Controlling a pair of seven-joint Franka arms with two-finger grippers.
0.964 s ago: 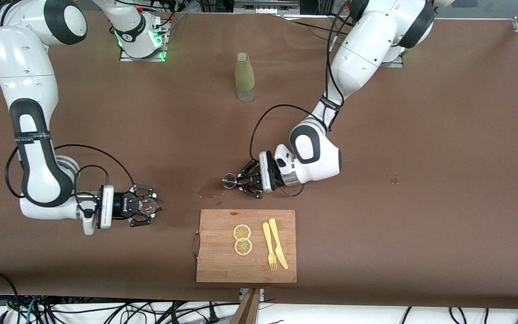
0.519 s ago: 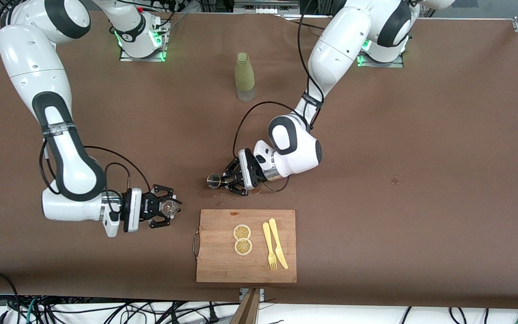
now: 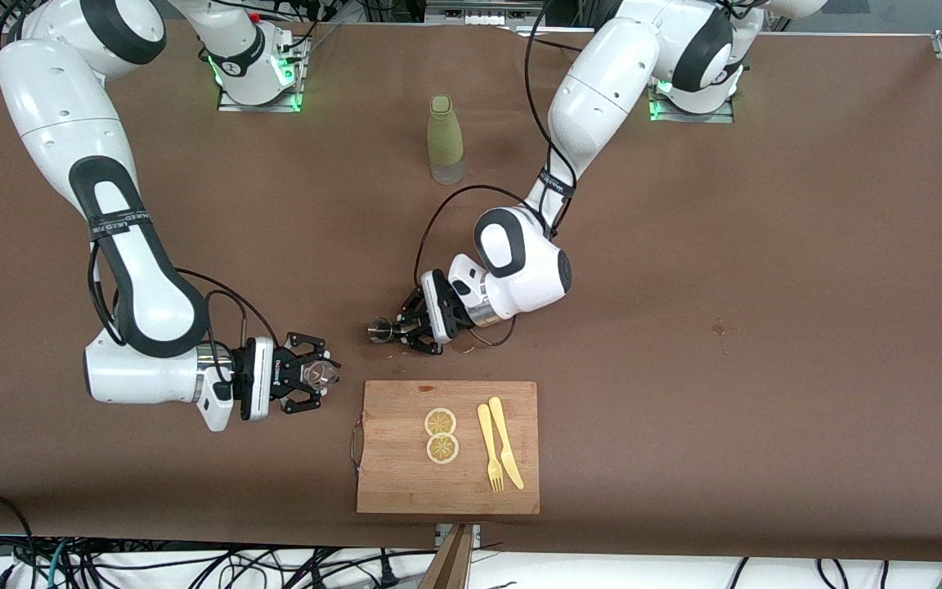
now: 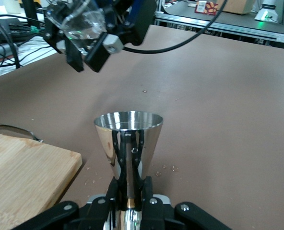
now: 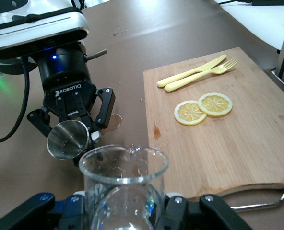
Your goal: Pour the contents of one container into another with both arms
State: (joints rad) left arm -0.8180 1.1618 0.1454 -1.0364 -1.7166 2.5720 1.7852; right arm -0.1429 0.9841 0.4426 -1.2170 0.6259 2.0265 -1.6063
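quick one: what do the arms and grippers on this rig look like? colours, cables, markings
Both arms are glossy white with black joint bands; a black strap with white lettering wraps each forearm. Loose black cables loop from forearm to wrist. The left gripper and right gripper are black two-finger linkage types behind white wrist rings; one shows ROBOTIQ lettering in the right wrist view. Bases glow green.

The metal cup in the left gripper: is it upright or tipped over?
Upright: the metal cup stands rim-up, its stem clamped in the left gripper.

Brown table, yellow cutlery, pale-green bottle, silver cup.
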